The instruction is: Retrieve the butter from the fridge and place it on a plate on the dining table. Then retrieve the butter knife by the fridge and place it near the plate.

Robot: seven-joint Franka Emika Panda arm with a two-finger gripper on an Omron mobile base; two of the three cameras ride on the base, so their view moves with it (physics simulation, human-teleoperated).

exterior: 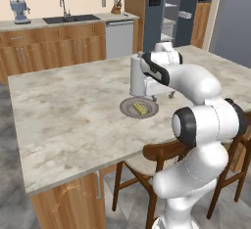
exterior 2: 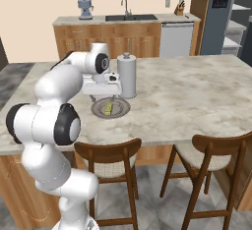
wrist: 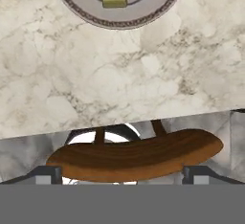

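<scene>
One butter stick on plate, pincer open above

Even, bright, perhaps slightly soft rendering

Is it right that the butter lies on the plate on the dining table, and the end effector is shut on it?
Not quite. The butter does lie on the plate on the dining table, but the end effector is open and holds nothing; the hand view shows it apart from the butter.
</scene>
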